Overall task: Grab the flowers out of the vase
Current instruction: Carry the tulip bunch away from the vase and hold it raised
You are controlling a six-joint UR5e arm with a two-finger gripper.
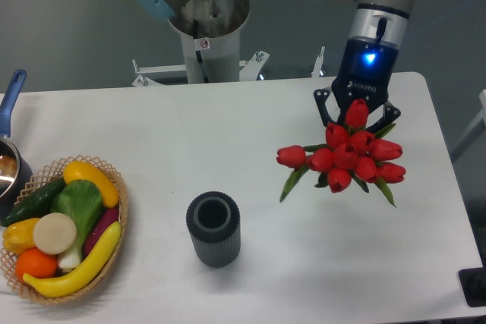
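The flowers (348, 158), a bunch of red tulips with green leaves, hang in the air over the right part of the table. My gripper (356, 116) is shut on them from above, its fingers mostly hidden behind the buds. The stems are hidden under the blooms. The vase (213, 228), dark grey and ribbed, stands upright at the table's front centre with nothing in its mouth, well to the left of the bunch.
A wicker basket (114, 187) of fruit and vegetables sits at the front left. A blue-handled pot (11, 146) is at the left edge. The robot's base (205, 24) rises behind the table. A dark object (474, 286) lies past the front right corner.
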